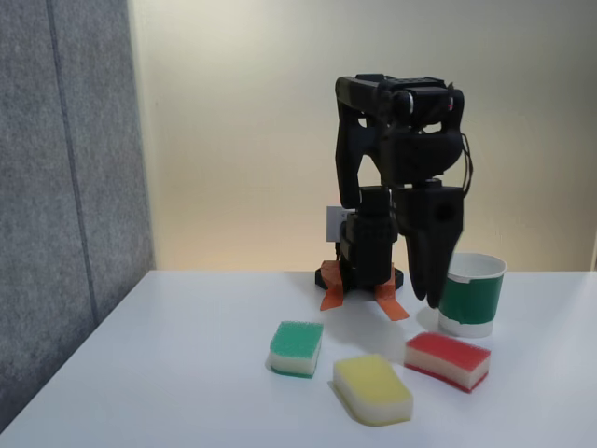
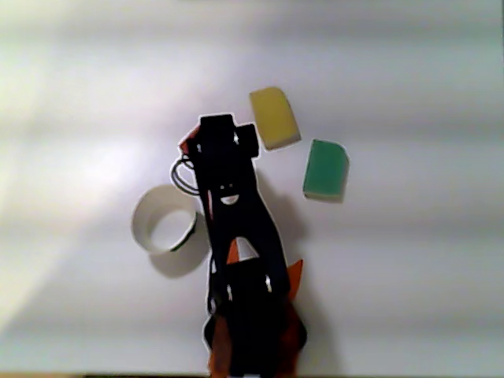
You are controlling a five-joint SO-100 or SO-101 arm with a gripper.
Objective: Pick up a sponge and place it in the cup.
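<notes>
The sponge (image 1: 448,360), red on top with a white middle, lies flat on the white table at the front right of the fixed view. Just behind it to the right stands the dark green paper cup (image 1: 471,301), upright, with a white rim. My black gripper (image 1: 432,297) hangs pointing straight down between them, left of the cup and behind the sponge, with its tip a little above the table. Its fingers are shut with nothing in them. From above, the gripper head covers most of the sponge (image 2: 185,145), leaving a red sliver. The cup (image 2: 138,216) is to its left.
A yellow sponge (image 1: 373,388) lies at the front middle and a green-topped sponge (image 1: 297,348) to its left. From above, the yellow sponge (image 2: 274,117) and green sponge (image 2: 326,168) are right of the gripper. The arm's base (image 1: 362,273) sits on orange tape at the back.
</notes>
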